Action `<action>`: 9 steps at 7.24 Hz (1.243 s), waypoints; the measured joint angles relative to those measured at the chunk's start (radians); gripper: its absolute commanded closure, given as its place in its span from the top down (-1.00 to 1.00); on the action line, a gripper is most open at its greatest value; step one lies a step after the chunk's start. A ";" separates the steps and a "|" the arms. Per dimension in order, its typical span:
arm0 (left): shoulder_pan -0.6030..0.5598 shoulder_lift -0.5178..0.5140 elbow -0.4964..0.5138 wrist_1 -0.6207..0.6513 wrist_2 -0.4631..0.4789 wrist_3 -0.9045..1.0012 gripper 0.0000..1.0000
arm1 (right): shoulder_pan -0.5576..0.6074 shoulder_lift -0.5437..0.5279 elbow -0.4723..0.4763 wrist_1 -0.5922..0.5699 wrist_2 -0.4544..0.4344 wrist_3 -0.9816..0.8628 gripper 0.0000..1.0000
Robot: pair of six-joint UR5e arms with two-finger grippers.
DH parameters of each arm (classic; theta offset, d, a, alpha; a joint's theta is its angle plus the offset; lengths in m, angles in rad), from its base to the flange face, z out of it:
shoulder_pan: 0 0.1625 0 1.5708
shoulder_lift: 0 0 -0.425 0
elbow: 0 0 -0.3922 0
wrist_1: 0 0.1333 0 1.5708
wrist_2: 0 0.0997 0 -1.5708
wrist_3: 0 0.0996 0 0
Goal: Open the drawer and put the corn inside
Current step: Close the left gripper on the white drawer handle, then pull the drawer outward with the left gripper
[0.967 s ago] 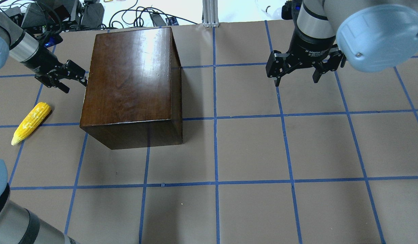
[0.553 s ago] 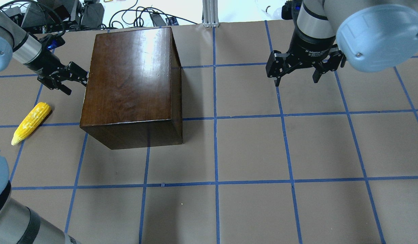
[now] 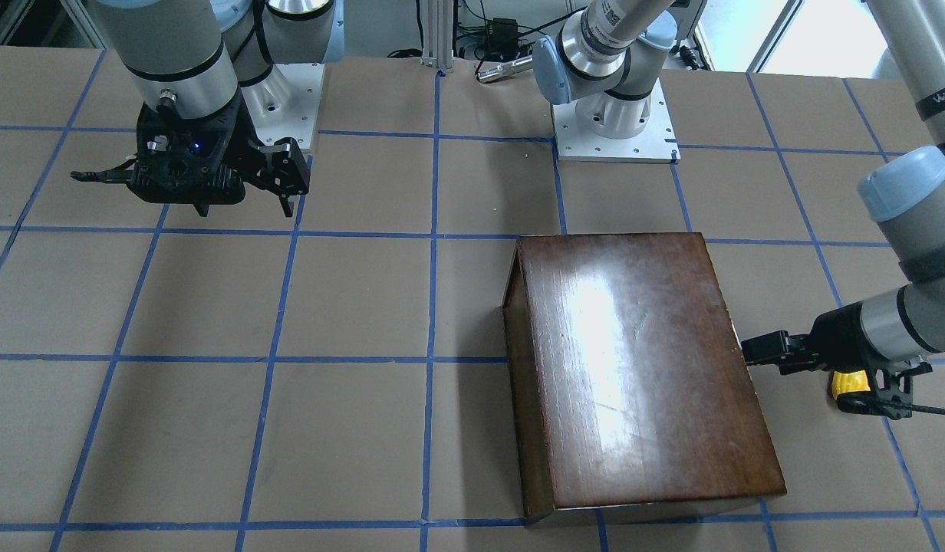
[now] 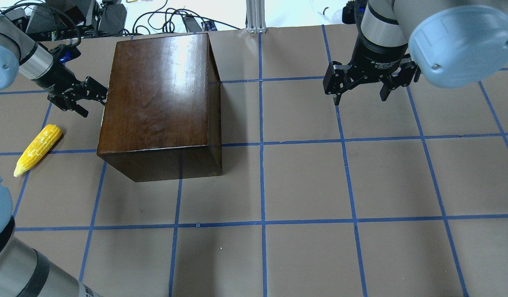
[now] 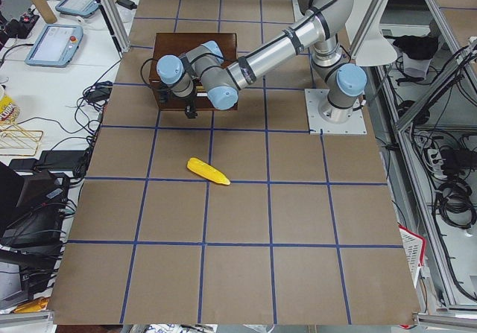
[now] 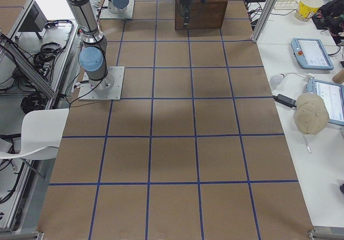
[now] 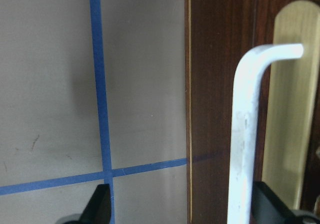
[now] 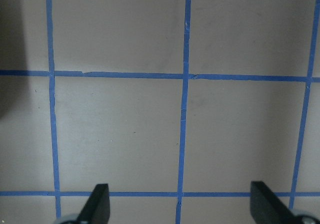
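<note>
Two grippers, both with jaws spread wide, neither holding anything.
Left gripper (image 4: 95,105): pointing mostly down and low against the box (image 4: 159,90) face on robot's left, one finger (image 4: 96,91) at that face, touching or just short, cannot tell which.
From left wrist view: white metal pull (image 7: 245,134) between the fingertips (image 7: 100,206), close beside the one at that view's right, not pinched; brass plate (image 7: 290,114) behind pull; drawer (image 7: 264,13) shut.
Corn (image 4: 37,148): flat on table (image 4: 303,181), outside drawer, near left gripper but apart from it, farther out to robot's left and nearer robot; thick end toward box, pointed end away; apart from box as well.
From front view: corn mostly hidden behind left gripper, only a yellow patch showing.
Right gripper (image 4: 360,99): pointing down, hovering over table on robot's right, well apart from box and corn.
Box: glossy dark brown, upright, on table's left half.
Blue tape grid (image 4: 262,144) across brown table top.
</note>
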 measured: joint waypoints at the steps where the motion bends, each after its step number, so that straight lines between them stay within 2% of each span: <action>1: 0.001 -0.001 0.002 0.008 0.002 -0.008 1.00 | 0.000 0.000 0.000 0.000 0.000 0.000 1.00; 9: 0.075 -0.003 0.007 0.038 0.025 -0.023 1.00 | 0.000 0.000 0.000 0.000 0.000 0.000 1.00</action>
